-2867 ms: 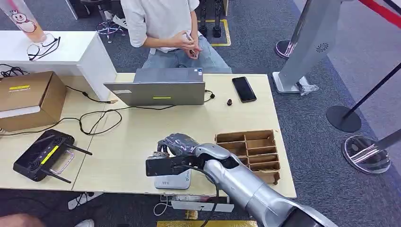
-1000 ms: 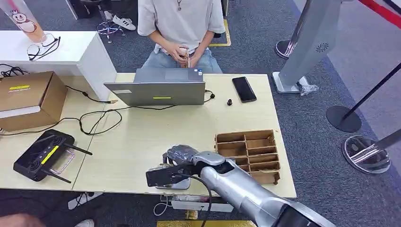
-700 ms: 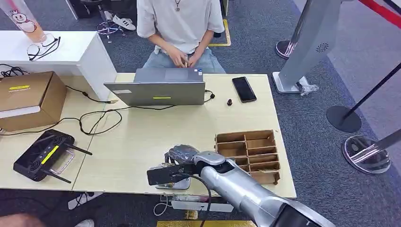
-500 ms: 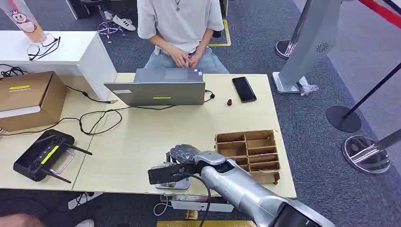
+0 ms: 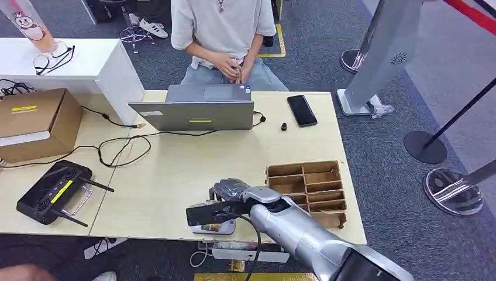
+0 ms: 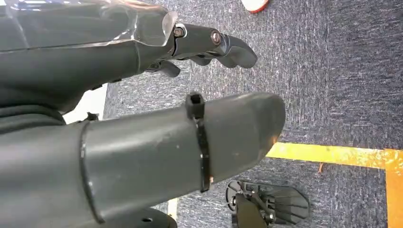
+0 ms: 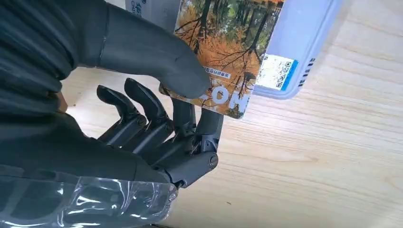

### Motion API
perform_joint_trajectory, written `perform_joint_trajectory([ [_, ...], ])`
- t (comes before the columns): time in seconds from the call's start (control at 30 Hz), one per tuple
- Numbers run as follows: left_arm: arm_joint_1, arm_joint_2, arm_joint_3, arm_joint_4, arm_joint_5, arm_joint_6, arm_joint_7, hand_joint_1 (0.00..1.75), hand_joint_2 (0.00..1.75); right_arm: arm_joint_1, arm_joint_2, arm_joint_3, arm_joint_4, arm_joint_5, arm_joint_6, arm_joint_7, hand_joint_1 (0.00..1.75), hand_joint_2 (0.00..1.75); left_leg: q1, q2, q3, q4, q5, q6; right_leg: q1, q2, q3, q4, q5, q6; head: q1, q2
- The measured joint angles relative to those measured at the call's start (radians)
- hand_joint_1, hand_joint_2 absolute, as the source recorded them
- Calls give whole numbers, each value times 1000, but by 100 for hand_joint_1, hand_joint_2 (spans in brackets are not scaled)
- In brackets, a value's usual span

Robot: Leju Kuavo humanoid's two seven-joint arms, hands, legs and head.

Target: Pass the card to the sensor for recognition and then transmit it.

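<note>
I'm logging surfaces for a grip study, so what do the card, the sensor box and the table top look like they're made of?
Card: likely glossy printed plastic, autumn tree photo on a thin stiff sheet pinched by the right hand.
Sensor: smooth pale moulded plastic by its look, rounded corner, stuck-on label.
Table: light wood or wood-look laminate, matte, with visible grain lines.

A seated person (image 5: pixel 222 29) faces an open laptop (image 5: pixel 196 108) at the upper centre, a black phone (image 5: pixel 302 110) to its right, a brown compartment tray (image 5: pixel 310 190) lower right, and a cardboard box (image 5: pixel 32 123) and black remote controller on the worktop (image 5: pixel 175 164)'s left.
</note>
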Motion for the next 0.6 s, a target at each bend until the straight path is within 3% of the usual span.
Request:
perform_joint_trajectory([
  [0.6,-1,0,0,0,0,0,0,0,0,-8,7,0,30,0,-2,-2,175,175,0,0,0,0,0,0,0,0,0,0,0,0,0,0],
])
